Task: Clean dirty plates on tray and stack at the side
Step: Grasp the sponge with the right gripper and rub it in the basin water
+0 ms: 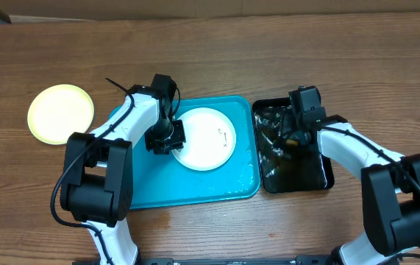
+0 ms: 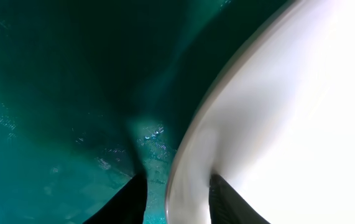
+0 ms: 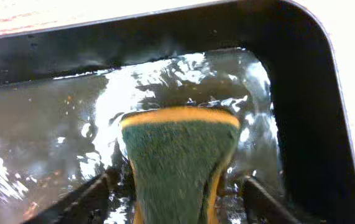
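1. Tray: turquoise, lying at the centre of the table, its floor showing wet patches near the right rim.

2. White plate: sitting inside the tray, in its upper right part. Small dark smudges are showing on its right half.

3. Yellow plate: resting flat on the table at the far left, well apart from the tray.

4. Left gripper: reaching down at the white plate's left edge. In the left wrist view its fingers are straddling the rim, one outside over the tray floor and one over the plate's face. It is open around the rim, not pinching it.

5. Black tray: lying just beside the tray's right side, glossy and holding shallow water.

6. Sponge: green scouring face with a yellow edge, sitting loose between the open fingers of the right gripper. Its tip is dipping into the water in the upper middle of the black tray.

7. Right gripper: working over the upper part of the black tray, open around the sponge.
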`<state>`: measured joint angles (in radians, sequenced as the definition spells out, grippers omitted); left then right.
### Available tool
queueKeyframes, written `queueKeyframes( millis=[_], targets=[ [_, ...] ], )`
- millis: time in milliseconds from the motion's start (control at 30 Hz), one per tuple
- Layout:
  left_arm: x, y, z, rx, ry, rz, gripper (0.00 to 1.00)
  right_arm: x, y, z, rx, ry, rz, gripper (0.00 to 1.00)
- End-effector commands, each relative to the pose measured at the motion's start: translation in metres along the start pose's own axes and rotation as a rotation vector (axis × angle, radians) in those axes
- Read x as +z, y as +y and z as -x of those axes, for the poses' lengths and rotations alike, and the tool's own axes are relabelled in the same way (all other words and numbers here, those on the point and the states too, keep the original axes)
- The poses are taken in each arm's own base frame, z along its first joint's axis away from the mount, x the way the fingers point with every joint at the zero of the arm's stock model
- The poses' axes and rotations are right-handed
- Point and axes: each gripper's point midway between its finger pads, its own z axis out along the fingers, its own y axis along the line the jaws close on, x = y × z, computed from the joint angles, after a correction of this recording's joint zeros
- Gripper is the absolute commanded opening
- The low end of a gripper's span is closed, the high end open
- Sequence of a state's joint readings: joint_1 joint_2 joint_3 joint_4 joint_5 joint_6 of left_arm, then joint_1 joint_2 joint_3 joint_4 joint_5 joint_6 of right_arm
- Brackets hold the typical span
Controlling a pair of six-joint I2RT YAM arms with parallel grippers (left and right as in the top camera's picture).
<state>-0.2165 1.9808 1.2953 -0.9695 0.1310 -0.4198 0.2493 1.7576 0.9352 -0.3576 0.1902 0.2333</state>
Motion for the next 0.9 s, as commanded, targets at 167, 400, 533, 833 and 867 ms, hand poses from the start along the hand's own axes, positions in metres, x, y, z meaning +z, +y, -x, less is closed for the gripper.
queueKeyframes(
  millis=[167,400,533,833,867],
  targets=[
    [0.016,0.003,-0.005,-0.012,0.037,0.026,0.36,-0.012,0.005,-0.021,-0.004,0.094,0.057,0.47],
    [0.015,0.003,-0.005,-0.012,0.038,0.026,0.36,-0.012,0.006,-0.014,-0.002,0.072,0.059,0.25],
    [0.015,0.003,-0.005,-0.012,0.039,0.027,0.40,-0.017,0.011,0.003,0.004,0.030,0.072,0.67],
    [0.016,0.003,-0.005,-0.012,0.038,0.026,0.40,-0.009,0.015,0.020,0.013,-0.041,0.081,0.73],
    [0.015,0.003,-0.005,-0.012,0.038,0.026,0.40,-0.003,0.015,0.021,0.014,-0.047,0.073,0.73]
  ],
)
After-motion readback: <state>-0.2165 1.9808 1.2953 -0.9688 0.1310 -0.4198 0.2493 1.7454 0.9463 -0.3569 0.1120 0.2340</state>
